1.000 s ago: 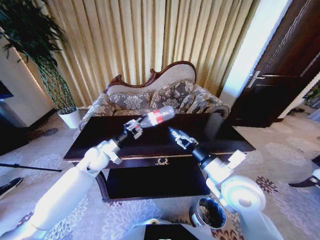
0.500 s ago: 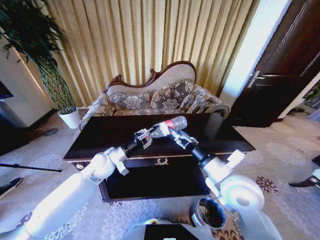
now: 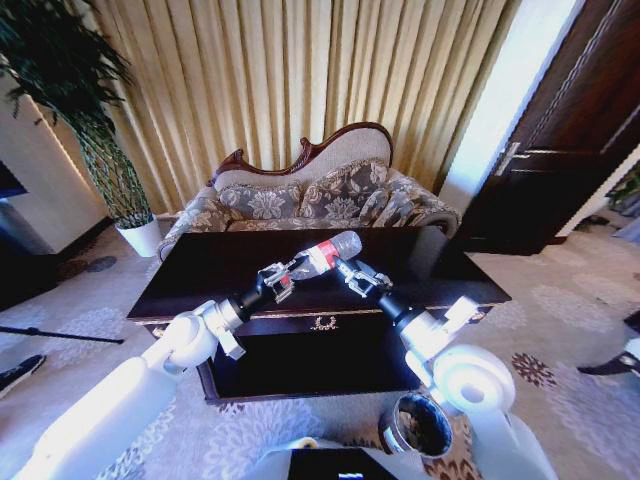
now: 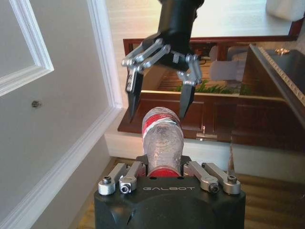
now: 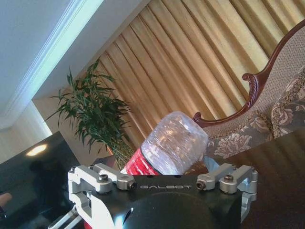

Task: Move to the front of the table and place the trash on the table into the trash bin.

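Trash bin (image 3: 417, 424) sits on the carpet nearest the robot, just in front of the table (image 3: 200, 262), beside the right arm's base. Above the table's front edge, the left gripper (image 3: 280, 279) pinches the clear plastic bottle (image 3: 325, 251) at its capped end; the bottle's long axis points up and away toward the right gripper (image 3: 350, 275), whose fingers are spread around the bottle's far end, not pressed on it. Both gripper housings read "GALBOT"; the bottle's red label (image 4: 159, 119) shows no legible text.

bottle (image 4: 162, 138) cap end hidden in left hand (image 4: 164, 179), trash bin (image 3: 420, 427) partly behind right arm
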